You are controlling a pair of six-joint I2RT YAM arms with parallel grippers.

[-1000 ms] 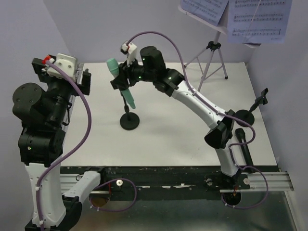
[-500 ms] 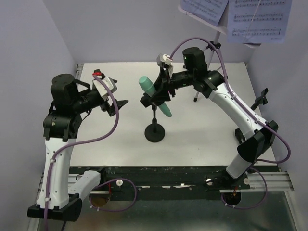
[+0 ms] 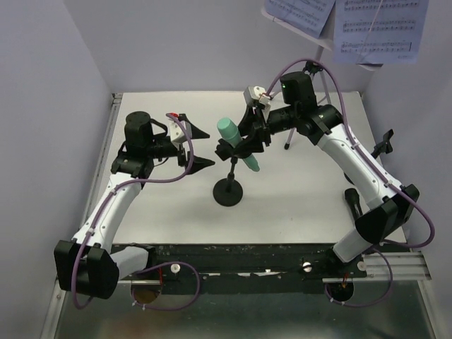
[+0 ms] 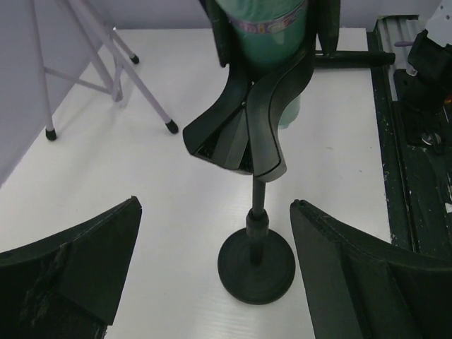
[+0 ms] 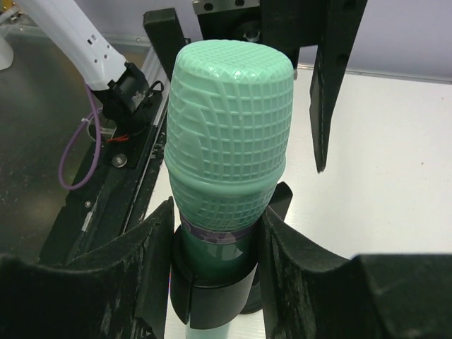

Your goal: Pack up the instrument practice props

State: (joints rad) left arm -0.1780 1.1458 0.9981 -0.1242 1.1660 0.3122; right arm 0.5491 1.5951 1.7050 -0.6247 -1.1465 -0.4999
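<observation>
The mint-green microphone sits tilted in the clip of a short black round-based pole standing mid-table. My right gripper is shut on the microphone's body at the clip; the right wrist view shows the mint-green microphone between the right gripper's pads. My left gripper is open just left of the pole. In the left wrist view the left gripper faces the pole's base and clip. The silver tripod holds sheet-music pages at back right.
The black microphone lies at the right edge, partly behind my right arm. The second pole's clip shows by the right wall. Tripod legs stand beyond the pole in the left wrist view. Walls close three sides.
My right gripper has moved the microphone and its pole rightward and nearer. My left arm has swung from the left rear across to the pole, jaws open.
</observation>
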